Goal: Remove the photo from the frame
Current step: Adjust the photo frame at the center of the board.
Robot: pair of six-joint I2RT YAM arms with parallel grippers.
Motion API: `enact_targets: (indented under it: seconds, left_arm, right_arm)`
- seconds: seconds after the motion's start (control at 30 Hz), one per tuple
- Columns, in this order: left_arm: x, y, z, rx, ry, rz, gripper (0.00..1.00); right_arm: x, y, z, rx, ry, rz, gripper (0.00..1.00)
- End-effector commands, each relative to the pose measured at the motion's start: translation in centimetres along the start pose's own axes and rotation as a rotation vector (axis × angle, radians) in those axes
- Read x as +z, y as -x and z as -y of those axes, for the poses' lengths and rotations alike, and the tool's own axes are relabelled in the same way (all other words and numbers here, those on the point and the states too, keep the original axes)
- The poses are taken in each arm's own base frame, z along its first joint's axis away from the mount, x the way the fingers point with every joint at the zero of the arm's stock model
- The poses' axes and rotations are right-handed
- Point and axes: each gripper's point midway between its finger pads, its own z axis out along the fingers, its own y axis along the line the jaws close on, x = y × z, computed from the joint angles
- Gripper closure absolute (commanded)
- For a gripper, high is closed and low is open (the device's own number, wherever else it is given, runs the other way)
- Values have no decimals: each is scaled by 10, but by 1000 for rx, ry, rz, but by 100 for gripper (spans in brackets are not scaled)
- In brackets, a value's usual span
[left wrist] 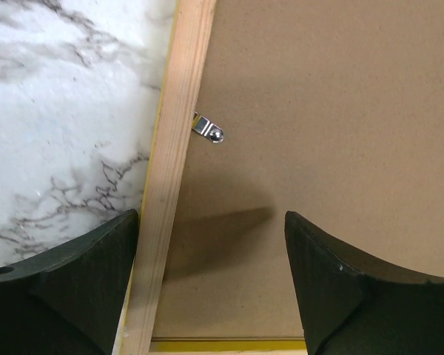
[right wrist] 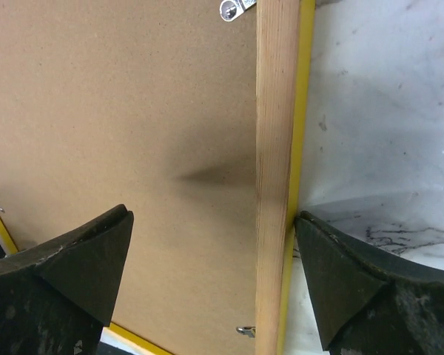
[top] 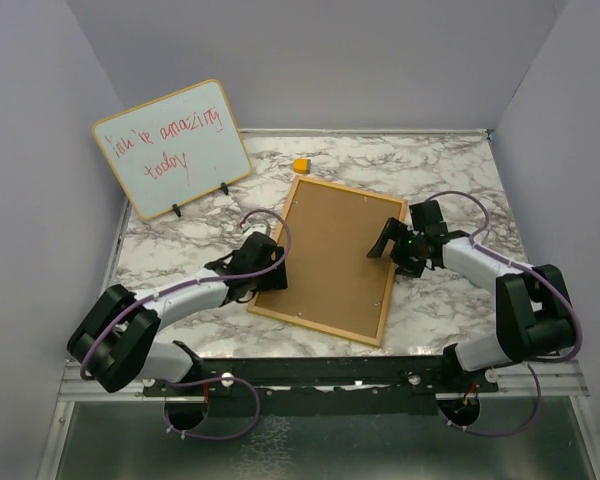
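Lying back-up, frame (top: 332, 258), photo hidden underneath

Bare tabletop (top: 450, 170) flanks frame (top: 330, 255) (whiteboard (top: 170, 145) stands behind).

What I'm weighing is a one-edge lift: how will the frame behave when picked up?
The frame probably stays stiff: its wooden rail and flat brown backing board look rigid. It lies back up, flat on the marble table, so it should slide rather than tip when pushed. The small metal clip may snag a finger.
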Motion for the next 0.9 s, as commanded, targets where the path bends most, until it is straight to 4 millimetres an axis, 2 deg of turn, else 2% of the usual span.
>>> enact_targets:
  seconds: [0.0, 0.17, 0.4, 0.5, 0.57, 0.73, 0.87]
  left_arm:
    - [-10, -64, 3, -49, -22, -148, 21]
    - [-21, -84, 13, -59, -50, -151, 21]
    - [-37, -86, 18, -62, -45, -86, 21]
    - [-43, -78, 15, -74, -34, -53, 20]
    - [-48, -73, 13, -68, -16, -36, 16]
    - [-59, -50, 9, -45, 37, 28, 1]
    - [-65, -26, 4, -18, 116, 92, 1]
  right_arm:
    - [12, -22, 10, -60, 0, -104, 6]
    - [12, -28, 0, -132, 66, -155, 6]
    - [20, -27, -11, -191, 126, -204, 5]
    - [28, -26, -6, -176, 87, -234, 5]
    - [26, -21, -2, -165, 56, -194, 5]
    - [11, -7, 8, -137, -35, -92, 2]
    - [-2, 3, 19, -108, -126, -36, 2]
